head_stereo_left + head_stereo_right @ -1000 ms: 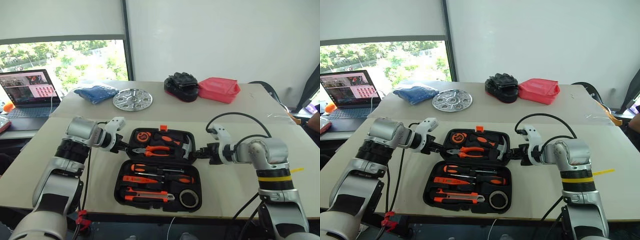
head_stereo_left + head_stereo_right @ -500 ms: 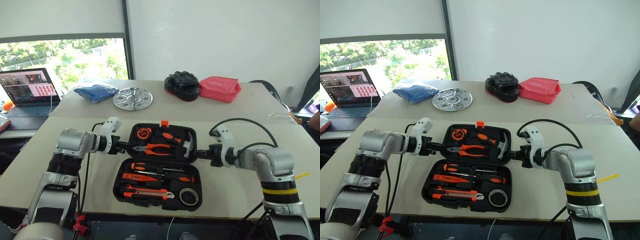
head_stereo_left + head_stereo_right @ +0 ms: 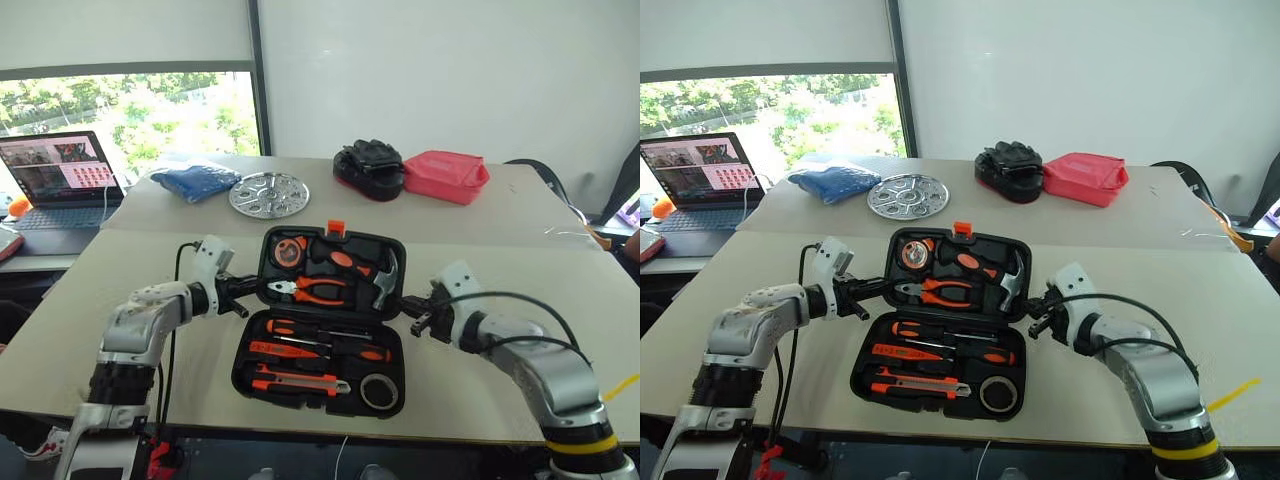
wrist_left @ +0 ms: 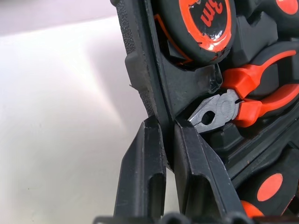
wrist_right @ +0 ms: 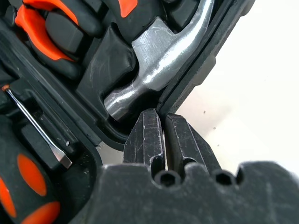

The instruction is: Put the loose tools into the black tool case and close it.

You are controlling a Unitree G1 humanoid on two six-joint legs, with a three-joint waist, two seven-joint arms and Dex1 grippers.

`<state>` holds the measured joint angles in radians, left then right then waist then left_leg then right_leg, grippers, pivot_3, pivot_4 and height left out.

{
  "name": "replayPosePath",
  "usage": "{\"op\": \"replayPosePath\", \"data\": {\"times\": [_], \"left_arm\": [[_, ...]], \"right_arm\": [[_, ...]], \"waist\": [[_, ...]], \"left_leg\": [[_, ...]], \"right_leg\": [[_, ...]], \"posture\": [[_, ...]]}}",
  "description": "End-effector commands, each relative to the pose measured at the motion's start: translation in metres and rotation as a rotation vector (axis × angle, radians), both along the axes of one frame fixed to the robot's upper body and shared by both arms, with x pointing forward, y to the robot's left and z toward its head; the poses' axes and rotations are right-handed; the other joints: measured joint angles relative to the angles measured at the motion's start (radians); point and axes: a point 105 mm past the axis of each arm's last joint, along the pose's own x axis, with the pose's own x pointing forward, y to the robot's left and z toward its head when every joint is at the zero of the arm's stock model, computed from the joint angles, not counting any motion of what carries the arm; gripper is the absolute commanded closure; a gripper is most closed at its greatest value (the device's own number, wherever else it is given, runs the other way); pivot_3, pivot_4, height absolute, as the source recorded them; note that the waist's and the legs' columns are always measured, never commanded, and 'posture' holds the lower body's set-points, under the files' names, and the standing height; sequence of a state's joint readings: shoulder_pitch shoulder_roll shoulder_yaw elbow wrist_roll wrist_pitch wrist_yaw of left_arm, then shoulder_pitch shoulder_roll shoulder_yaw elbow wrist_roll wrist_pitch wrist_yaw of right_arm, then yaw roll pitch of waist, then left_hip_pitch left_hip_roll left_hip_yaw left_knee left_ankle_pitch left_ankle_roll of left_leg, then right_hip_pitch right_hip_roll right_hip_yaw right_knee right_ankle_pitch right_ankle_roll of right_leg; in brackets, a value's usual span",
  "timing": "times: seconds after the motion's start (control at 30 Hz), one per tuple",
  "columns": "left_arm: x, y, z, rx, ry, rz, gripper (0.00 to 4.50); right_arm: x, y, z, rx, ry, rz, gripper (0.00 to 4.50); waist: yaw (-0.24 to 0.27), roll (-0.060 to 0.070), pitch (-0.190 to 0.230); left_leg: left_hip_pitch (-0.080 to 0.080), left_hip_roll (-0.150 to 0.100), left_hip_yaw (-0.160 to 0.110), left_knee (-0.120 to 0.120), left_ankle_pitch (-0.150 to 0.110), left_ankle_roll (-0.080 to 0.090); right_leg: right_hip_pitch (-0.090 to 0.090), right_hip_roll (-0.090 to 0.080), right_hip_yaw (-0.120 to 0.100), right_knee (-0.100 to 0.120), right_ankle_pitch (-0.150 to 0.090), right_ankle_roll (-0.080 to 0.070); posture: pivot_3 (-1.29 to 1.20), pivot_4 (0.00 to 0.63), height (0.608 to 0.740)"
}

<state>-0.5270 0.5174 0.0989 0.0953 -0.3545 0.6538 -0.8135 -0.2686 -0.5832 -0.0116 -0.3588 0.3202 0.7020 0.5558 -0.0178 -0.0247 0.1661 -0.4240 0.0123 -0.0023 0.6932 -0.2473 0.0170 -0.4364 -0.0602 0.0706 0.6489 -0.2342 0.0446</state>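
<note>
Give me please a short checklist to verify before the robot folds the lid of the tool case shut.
1. Utility knife, screwdrivers and tape roll lie in the base recesses: ok.
2. Left end effector shut on the lid rim of the black tool case: ok.
3. Right end effector pinching the opposite lid edge, beside the hammer: ok.
4. Pliers and tape measure seated in the lid: ok.
5. Lid raised, partly tilted: ok.
6. Orange latch unobstructed: ok.
</note>
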Motion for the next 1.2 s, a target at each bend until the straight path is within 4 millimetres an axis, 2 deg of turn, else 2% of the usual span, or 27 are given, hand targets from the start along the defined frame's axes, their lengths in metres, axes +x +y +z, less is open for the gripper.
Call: {"op": "replayPosePath", "data": {"times": [0.03, 0.27, 0.47, 0.67, 0.77, 0.87, 0.97, 1.1, 1.2], "left_arm": [[-0.006, -0.018, 0.044, -0.047, -0.247, -0.07, 4.47], [-0.022, -0.013, 0.041, 0.016, -0.416, -0.045, 4.47], [-0.033, -0.013, 0.032, 0.075, -0.544, -0.018, 4.47], [-0.036, -0.01, 0.022, 0.125, -0.609, -0.011, 4.47], [-0.036, -0.008, 0.015, 0.161, -0.626, -0.01, 4.47], [-0.036, -0.008, 0.014, 0.174, -0.644, -0.003, 4.47], [-0.042, -0.007, 0.01, 0.19, -0.644, -0.02, 4.47], [-0.053, -0.002, 0.002, 0.2, -0.61, -0.044, 2.93], [-0.064, 0.004, -0.003, 0.23, -0.59, -0.071, 1.82]], "right_arm": [[-0.004, 0.009, 0.026, -0.016, -0.201, 0.043, 4.5], [-0.026, 0.013, 0.021, -0.106, -0.345, 0.114, 4.5], [-0.043, 0.015, 0.007, -0.27, -0.463, 0.212, 4.5], [-0.039, 0.011, 0.012, -0.407, -0.632, 0.214, 4.5], [-0.033, 0.002, 0.012, -0.497, -0.706, 0.195, 4.5], [-0.04, 0.003, 0.001, -0.607, -0.772, 0.285, 4.5], [-0.053, 0.008, -0.004, -0.612, -0.8, 0.356, 4.5], [-0.067, 0.016, -0.006, -0.609, -0.826, 0.427, 4.5], [-0.078, 0.013, -0.015, -0.652, -0.808, 0.491, 3.32]], "waist": [[0.002, 0.0, 0.0], [0.003, 0.0, 0.0], [0.004, 0.0, 0.0], [0.003, 0.0, 0.0], [0.003, 0.0, 0.0], [0.004, 0.0, 0.0], [0.005, 0.0, 0.0], [0.001, 0.0, 0.0], [0.0, 0.0, 0.0]], "left_leg": [[0.0, 0.0, 0.0, 0.0, 0.0, 0.0], [0.0, 0.0, 0.001, -0.001, 0.0, -0.001], [0.0, 0.0, 0.001, 0.0, 0.0, -0.001], [0.002, 0.0, 0.004, 0.0, 0.001, -0.002], [0.002, 0.0, 0.006, 0.0, 0.001, -0.002], [0.002, 0.0, 0.006, 0.0, 0.001, -0.002], [0.002, -0.001, 0.006, 0.0, 0.001, -0.002], [0.005, 0.001, 0.005, -0.001, 0.001, -0.001], [0.018, 0.001, 0.006, -0.003, 0.001, -0.001]], "right_leg": [[0.0, 0.0, 0.0, 0.0, 0.0, 0.0], [0.0, 0.0, 0.0, -0.001, 0.001, 0.0], [0.0, 0.0, 0.0, -0.001, 0.001, 0.0], [0.001, 0.001, 0.0, -0.001, 0.002, -0.001], [0.001, 0.001, 0.0, -0.001, 0.002, -0.001], [0.001, 0.001, 0.0, -0.001, 0.002, -0.001], [0.002, 0.001, 0.0, -0.001, 0.002, -0.001], [0.004, 0.001, 0.001, -0.001, 0.002, -0.001], [0.017, 0.001, 0.001, -0.003, 0.002, -0.002]], "posture": [[0.0, 0.15, 0.74], [0.0, 0.15, 0.74], [0.0, 0.15, 0.74], [0.0, 0.15, 0.74], [0.0, 0.15, 0.74], [0.0, 0.15, 0.74], [0.0, 0.15, 0.74], [0.0, 0.15, 0.74], [0.0, 0.15, 0.74]]}}
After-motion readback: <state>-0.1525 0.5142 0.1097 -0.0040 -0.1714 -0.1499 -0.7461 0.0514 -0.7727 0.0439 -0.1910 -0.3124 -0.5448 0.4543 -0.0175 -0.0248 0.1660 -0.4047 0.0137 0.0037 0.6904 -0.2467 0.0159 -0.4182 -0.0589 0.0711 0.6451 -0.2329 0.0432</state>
